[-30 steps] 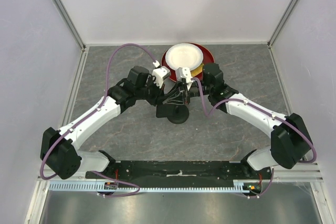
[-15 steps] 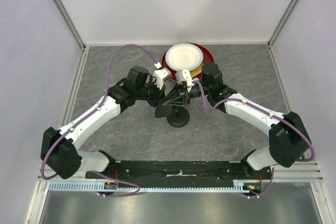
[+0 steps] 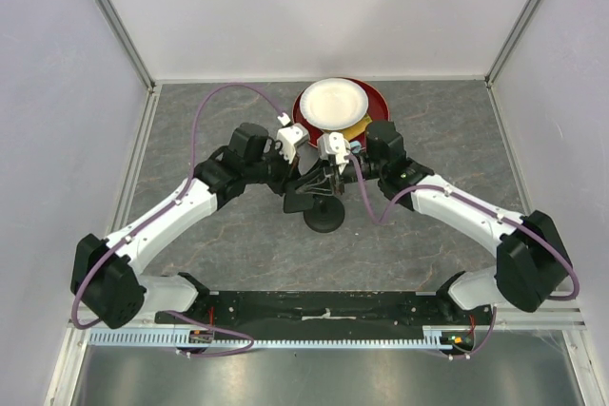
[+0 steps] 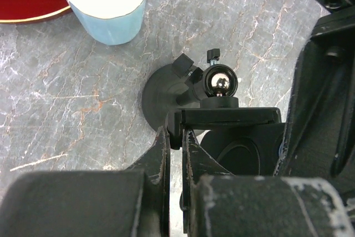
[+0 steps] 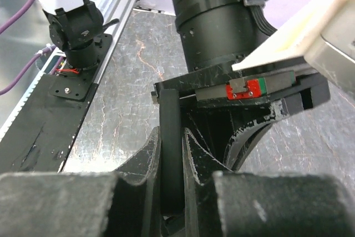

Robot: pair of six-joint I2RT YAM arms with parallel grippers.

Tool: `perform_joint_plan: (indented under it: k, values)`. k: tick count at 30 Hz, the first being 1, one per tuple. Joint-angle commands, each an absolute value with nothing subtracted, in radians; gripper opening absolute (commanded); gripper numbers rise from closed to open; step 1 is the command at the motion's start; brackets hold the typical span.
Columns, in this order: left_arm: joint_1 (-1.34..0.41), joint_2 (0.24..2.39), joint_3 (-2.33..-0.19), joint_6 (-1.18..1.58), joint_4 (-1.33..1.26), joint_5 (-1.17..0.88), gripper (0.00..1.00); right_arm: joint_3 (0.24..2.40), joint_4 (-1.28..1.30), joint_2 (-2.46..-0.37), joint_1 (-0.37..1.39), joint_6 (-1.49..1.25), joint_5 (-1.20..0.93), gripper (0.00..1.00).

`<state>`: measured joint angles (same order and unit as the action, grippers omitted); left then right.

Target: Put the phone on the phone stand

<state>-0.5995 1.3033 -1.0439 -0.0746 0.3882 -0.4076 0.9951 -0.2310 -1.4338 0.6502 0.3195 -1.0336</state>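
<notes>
– Two hands are counted, but how many of each other thing?

– One thin flat black rectangular phone [image 4: 227, 116] is seen. There is also one small black phone stand [image 4: 165, 95] with a round disc base and a shiny ball on its post. One pale blue mug [image 4: 111, 20] with a white inside and one glossy red plate [image 4: 28, 1] are set at the far side of the grey marbled tabletop [image 4: 66, 92]. The mug is close by the plate's rim.

– Which way is the phone pointed?

– Its long axis is laid crosswise, from the left hand [image 4: 176, 135] toward the right hand [image 5: 171, 137]. In the left wrist view a narrow edge is turned to the camera. In the right wrist view it is seen end-on as an upright strip.

– And where is it held relative to the hands?

– It is carried between them, above the stand's disc base, with the shiny ball just beyond its far edge. Whether the stand is touched cannot be told. The left hand is closed beside the phone's left end. The right hand is clamped on the other end, with the slab gripped between its fingers [image 5: 194, 154].
</notes>
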Motion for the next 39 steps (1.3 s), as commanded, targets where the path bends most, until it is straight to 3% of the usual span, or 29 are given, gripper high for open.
perform_joint_plan:
  k: [1, 8, 12, 16, 19, 26, 33, 39]
  values:
    - [-0.623, 1.183, -0.991, 0.057, 0.253, -0.263, 0.02, 0.899, -0.282, -1.347, 0.647, 0.247, -0.784, 0.00]
    - [-0.623, 1.120, -0.962, 0.072, 0.253, -0.002, 0.02, 0.738, -0.400, -1.189, 0.649, 0.054, -0.468, 0.00]
    - [-0.623, 1.092, -0.957, 0.084, 0.265, 0.110, 0.02, 0.730, -0.313, -1.154, 0.678, -0.027, -0.271, 0.00]
    - [-0.623, 1.069, -0.953, 0.103, 0.275, 0.199, 0.02, 0.759, -0.190, -1.132, 0.800, -0.025, 0.193, 0.00]
    - [-0.623, 1.071, -0.957, 0.132, 0.293, 0.296, 0.02, 0.793, -0.115, -1.144, 0.911, -0.078, 0.416, 0.00]
    - [-0.623, 1.071, -0.969, 0.187, 0.324, 0.434, 0.02, 0.925, 0.130, -1.301, 1.113, -0.247, 1.084, 0.00]
    - [-0.623, 1.025, -0.957, 0.190, 0.321, 0.497, 0.02, 0.988, 0.273, -1.330, 1.150, -0.350, 1.199, 0.00]
    - [-0.623, 0.986, -0.937, 0.149, 0.287, 0.348, 0.02, 1.078, 0.359, -1.439, 1.170, -0.391, 1.226, 0.00]
